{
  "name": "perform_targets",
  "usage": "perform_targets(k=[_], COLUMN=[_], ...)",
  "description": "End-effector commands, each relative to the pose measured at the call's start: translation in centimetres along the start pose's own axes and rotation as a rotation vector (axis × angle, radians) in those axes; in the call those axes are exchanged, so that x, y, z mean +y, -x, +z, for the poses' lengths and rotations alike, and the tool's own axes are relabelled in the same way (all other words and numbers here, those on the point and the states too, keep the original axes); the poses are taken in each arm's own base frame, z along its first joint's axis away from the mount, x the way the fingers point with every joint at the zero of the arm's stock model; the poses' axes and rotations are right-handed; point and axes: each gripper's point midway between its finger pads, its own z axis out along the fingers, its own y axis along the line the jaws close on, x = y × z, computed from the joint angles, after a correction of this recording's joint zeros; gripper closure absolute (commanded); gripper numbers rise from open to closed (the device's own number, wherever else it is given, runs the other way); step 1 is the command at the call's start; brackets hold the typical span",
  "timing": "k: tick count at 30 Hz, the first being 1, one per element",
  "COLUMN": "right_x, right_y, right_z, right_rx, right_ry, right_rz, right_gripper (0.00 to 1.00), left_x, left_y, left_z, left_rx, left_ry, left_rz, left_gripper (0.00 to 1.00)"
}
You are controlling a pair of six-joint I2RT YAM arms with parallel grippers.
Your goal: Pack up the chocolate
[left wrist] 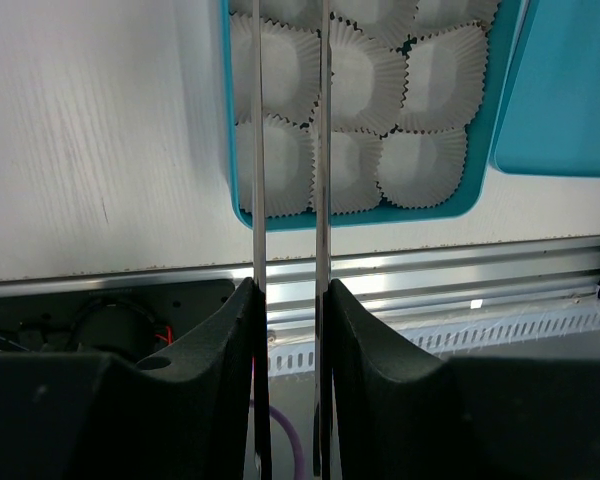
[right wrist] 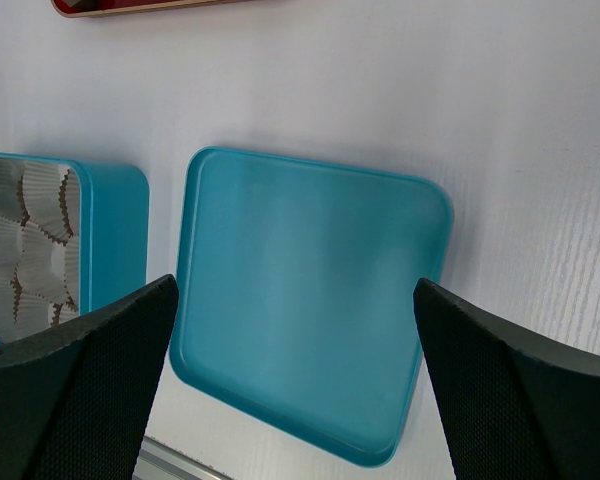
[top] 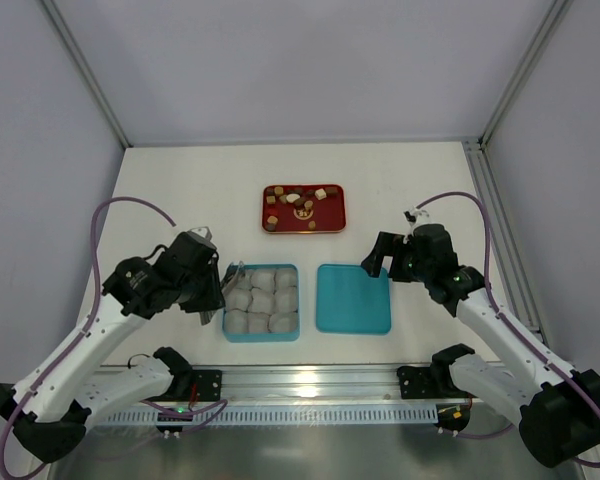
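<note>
- Likely, the chocolate (top: 302, 205) is light, tiny, fragile; pinch one piece's sides.
- Left gripper (left wrist: 290, 120) narrowly parted, tweezers empty.
- Right gripper (right wrist: 295, 330) spread wide, empty.

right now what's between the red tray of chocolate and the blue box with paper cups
Nothing: the top view shows only bare white table between the red tray and the blue box.

White arm links, black joints, purple cables, black tools
</note>
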Motion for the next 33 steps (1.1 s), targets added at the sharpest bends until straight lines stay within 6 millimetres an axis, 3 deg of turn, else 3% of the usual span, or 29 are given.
perform_targets(k=[1,33], right_x=[0.71,0.58], right_y=[0.98,0.70], right_z=[-0.14,0.20], right_rx=[-0.044,-0.038], right_ry=[0.028,0.029], right_rz=[-0.001,0.006], right_gripper=[0.00,0.00], left_x=[-0.61,-0.29], left_y=[1.08,0.95], left_z=[0.00,-0.03], left_rx=[-0.044,-0.035], left_ry=[-0.014,0.005], left_rz=[-0.011,-0.006], left_gripper=[0.71,0.63])
